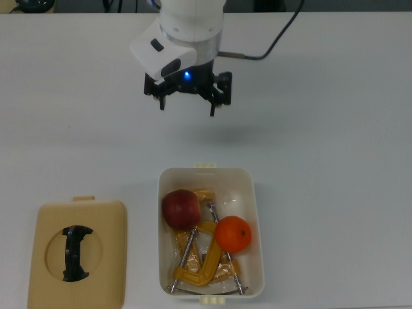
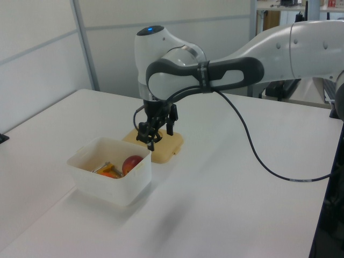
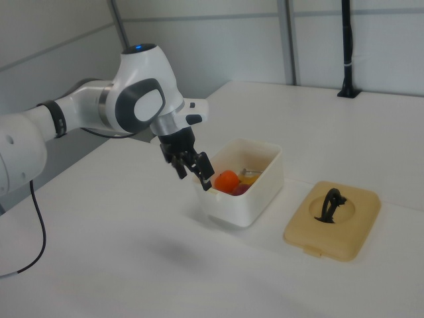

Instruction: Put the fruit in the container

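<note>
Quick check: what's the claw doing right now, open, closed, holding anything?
Claw: open, holding nothing, up above the bare table, away from the container; the apple and the orange fruit lie inside it.
</note>
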